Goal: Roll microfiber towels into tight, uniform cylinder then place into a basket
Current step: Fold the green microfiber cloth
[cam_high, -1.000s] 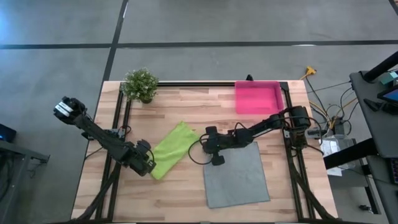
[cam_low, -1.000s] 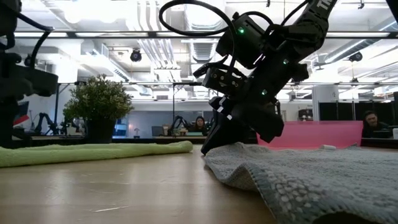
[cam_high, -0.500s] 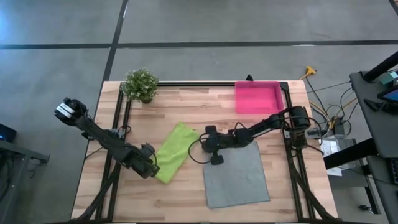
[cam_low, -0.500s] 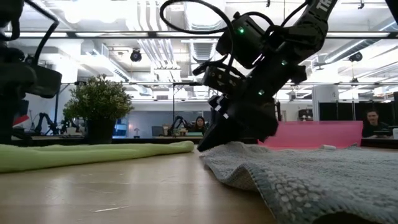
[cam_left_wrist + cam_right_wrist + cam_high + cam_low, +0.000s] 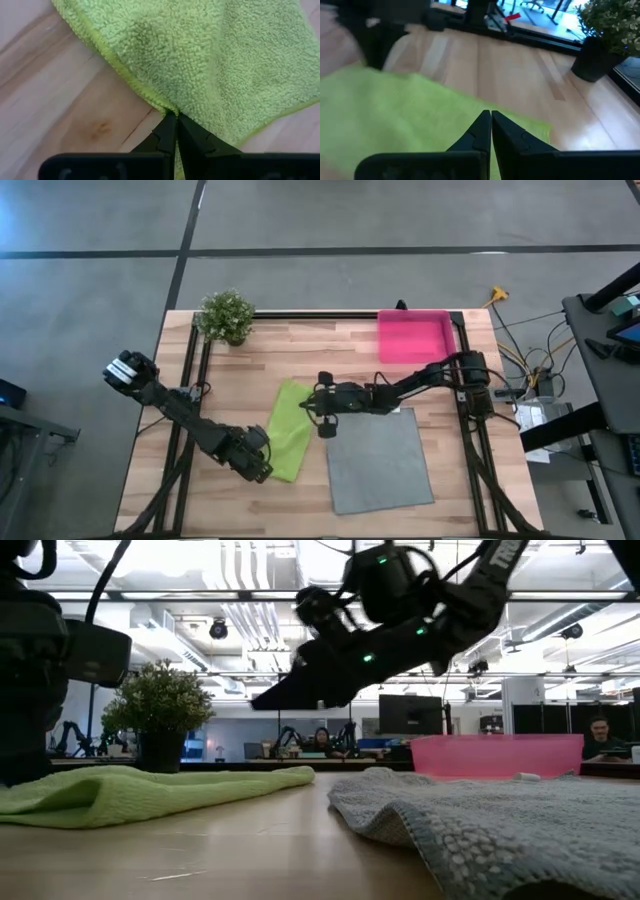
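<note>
Wooden table [image 5: 240,490]: left end effector [image 5: 262,469] clenched on green towel [image 5: 290,442] edge; right end effector [image 5: 322,412] clenched, raised, empty.

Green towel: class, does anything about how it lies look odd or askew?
Yes. The green towel lies folded and skewed on the table, its edges uneven, pinched at one edge by the shut left gripper.

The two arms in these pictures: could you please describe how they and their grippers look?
Both arms are dark, slender and jointed. The left gripper and right gripper each end in two black, tapered, wedge-like fingers. A black cable loops over the right arm, where small green lights glow. The left arm carries a pale block near its base.
</note>
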Tool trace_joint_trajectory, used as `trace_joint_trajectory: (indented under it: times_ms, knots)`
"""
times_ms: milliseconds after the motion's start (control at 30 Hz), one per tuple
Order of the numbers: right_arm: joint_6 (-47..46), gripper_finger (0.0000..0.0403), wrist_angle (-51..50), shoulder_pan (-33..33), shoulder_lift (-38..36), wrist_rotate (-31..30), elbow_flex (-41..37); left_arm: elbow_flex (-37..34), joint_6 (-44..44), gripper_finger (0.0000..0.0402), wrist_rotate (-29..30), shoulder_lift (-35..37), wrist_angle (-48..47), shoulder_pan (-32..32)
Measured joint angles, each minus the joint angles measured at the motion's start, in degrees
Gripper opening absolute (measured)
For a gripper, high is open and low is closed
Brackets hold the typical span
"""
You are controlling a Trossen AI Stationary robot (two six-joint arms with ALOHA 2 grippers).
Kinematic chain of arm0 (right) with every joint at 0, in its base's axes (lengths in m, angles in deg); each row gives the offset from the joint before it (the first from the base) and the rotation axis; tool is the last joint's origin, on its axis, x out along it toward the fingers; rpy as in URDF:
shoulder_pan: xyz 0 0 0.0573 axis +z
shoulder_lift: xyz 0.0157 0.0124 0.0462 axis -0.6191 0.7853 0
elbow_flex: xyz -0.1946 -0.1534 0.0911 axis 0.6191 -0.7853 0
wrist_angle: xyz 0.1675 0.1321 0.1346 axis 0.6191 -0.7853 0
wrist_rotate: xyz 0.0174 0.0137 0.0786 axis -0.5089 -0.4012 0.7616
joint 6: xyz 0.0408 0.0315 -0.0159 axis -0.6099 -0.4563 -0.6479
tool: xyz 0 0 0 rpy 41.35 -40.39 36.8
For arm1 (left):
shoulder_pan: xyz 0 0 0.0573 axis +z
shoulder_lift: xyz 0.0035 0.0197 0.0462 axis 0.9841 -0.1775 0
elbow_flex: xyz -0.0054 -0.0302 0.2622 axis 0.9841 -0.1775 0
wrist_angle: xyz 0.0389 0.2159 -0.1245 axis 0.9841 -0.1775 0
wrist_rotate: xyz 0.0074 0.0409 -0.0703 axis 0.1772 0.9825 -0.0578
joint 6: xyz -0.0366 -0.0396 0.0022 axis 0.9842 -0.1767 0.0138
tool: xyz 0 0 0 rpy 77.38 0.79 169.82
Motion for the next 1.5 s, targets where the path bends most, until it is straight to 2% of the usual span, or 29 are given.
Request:
trace_joint_trajectory:
  times_ms: [333,567,733,1167,1367,1500]
  knots:
    - [-3.4,0.0009,-15.7,-0.3,11.2,-0.1,15.9,1.6,-1.9,0.0000,-1.7,0.0,-0.4,-2.6]
    - [-7.6,0.0009,-17.1,-1.7,15.8,0.0,22.6,1.1,-1.7,0.0000,-0.7,1.8,-0.6,-4.7]
    - [-8.0,0.0009,-27.0,-2.6,17.9,0.5,27.2,1.4,-1.9,0.0000,0.5,1.9,-0.6,-4.8]
    - [-10.9,0.0009,-25.4,-3.5,19.1,-0.1,27.9,1.6,-4.5,0.0000,2.8,2.5,-1.3,-5.1]
    - [-12.5,0.0009,-24.3,-3.4,19.3,-5.7,27.8,1.6,-4.4,0.0000,2.9,2.4,-1.5,-5.1]
    - [-12.5,0.0009,-23.0,-3.4,19.8,-6.4,27.7,2.2,-4.8,0.0000,2.9,2.4,-1.5,-5.2]
